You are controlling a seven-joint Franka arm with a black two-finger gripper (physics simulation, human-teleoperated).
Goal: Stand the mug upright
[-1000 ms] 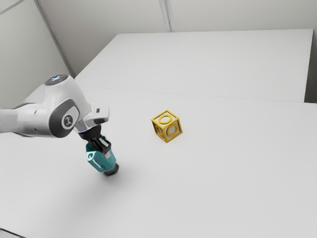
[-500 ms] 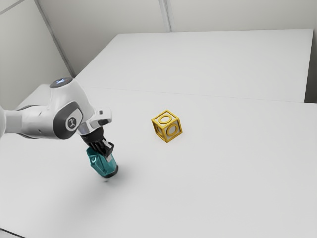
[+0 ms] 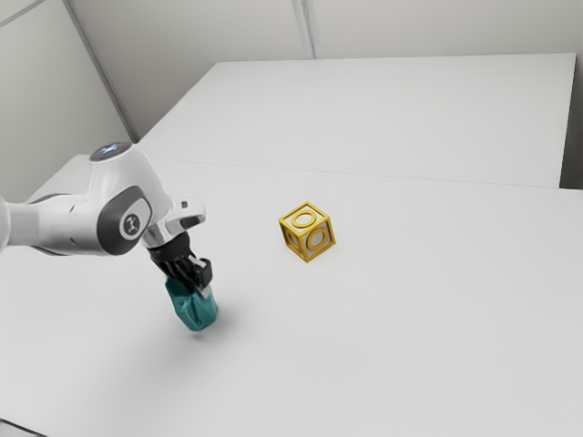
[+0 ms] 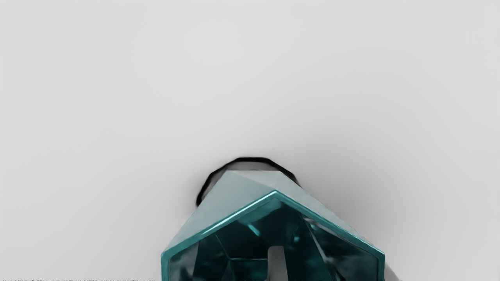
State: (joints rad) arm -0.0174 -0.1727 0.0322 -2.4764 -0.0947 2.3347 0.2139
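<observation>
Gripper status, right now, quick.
Gripper: at the teal mug's upper end; whether it is open or shut on the mug cannot be told from these views.

I look into the teal mug (image 4: 242, 191), my gripper (image 3: 194, 280) reaching one grey finger (image 4: 276, 263) inside, above the pale bench (image 4: 117, 97).

Bright, diffuse light falls evenly over the white worktop (image 3: 410, 319); its source cannot be told. In the exterior view, the wall (image 3: 437, 27) at twelve o'clock looks greyer, and a faint, soft-edged shadow pools around the mug (image 3: 193, 311), between seven and eight o'clock. The wrist view shows pale glare along the mug's rim, small glints in its dark interior, and fine speckle along one picture edge.
</observation>
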